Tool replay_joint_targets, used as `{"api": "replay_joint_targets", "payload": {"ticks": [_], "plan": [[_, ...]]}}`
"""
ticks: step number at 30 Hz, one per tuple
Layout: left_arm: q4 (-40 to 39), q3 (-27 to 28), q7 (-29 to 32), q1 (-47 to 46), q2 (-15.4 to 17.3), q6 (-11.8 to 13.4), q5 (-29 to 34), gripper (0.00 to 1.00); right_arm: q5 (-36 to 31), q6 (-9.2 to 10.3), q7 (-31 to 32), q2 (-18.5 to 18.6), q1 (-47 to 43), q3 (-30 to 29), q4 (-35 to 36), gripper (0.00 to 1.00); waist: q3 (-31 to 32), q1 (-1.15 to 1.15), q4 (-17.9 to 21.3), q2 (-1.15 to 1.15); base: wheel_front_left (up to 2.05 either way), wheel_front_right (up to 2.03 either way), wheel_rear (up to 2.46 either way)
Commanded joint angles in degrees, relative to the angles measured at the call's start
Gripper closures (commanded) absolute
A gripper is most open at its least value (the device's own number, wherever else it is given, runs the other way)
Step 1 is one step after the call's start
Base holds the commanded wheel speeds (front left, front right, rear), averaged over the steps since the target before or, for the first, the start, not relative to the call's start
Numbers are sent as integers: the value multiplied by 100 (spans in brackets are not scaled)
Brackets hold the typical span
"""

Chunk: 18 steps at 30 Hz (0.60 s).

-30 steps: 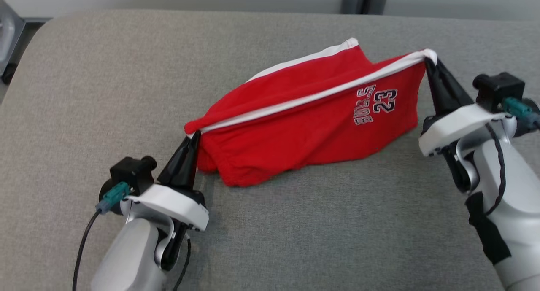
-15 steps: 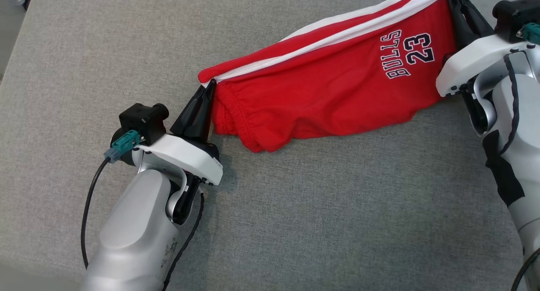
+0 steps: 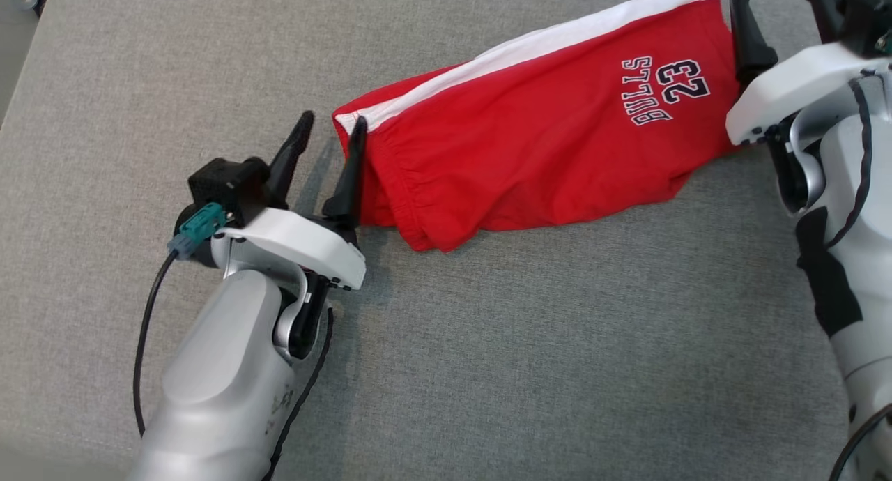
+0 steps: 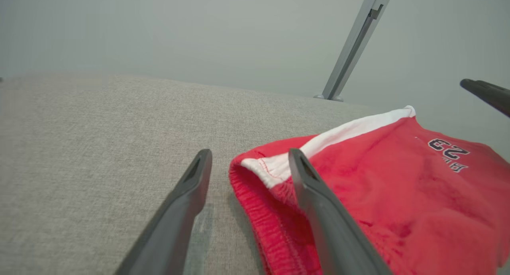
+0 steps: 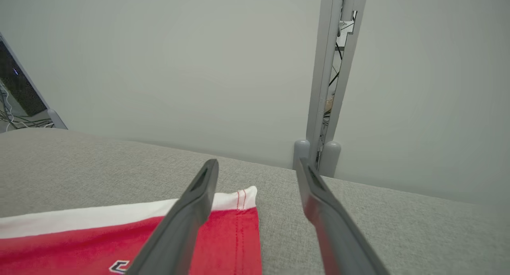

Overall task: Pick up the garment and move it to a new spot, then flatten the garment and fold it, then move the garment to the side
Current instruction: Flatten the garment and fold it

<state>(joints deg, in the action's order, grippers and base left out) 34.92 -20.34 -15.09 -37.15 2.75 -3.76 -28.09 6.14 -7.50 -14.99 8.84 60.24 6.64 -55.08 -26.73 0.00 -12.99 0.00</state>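
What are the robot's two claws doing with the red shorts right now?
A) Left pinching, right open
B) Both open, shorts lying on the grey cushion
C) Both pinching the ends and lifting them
B: the left gripper and the right gripper both have their fingers spread apart, and the red shorts lie on the grey cushion.

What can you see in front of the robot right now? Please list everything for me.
shorts: one, red with a white side stripe and "BULLS 23" print, lying on the fabric surface
fabric surface: one, grey weave, under the shorts
post: one, grey metal, upright behind the surface
wall: one, pale grey, behind the surface
cables: several, thin, beyond the surface at the right wrist view's left edge
left hand: one, dark fingers, open, at the shorts' left end
right hand: one, dark fingers, open, at the shorts' right end
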Motion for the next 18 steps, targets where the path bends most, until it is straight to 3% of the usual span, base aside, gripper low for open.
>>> {"api": "replay_joint_targets", "payload": {"ticks": [1, 9, 17, 18], "plan": [[-73, 121, -5, 159, 25, 72, 89, 0, 136, 3, -24, -63, -265, -53, 163, 0, 82, 0, 62, 0, 0, 0, 0], [-264, 373, -5, 663, 32, 121, 280, 0, 541, 3, -18, -78, -1040, 142, 96, 0, 312, 0, 169, 0, 0, 0, 0], [-452, 368, -5, 968, 29, 174, 443, 0, 882, 2, 321, -215, -1250, 568, -682, 0, 372, 0, 151, 0, 0, 0, 0], [-463, 349, -5, 984, 31, 176, 440, 0, 981, 1, 434, -252, -1255, 671, -814, 24, 380, 0, 129, 0, 0, 0, 0]]}}
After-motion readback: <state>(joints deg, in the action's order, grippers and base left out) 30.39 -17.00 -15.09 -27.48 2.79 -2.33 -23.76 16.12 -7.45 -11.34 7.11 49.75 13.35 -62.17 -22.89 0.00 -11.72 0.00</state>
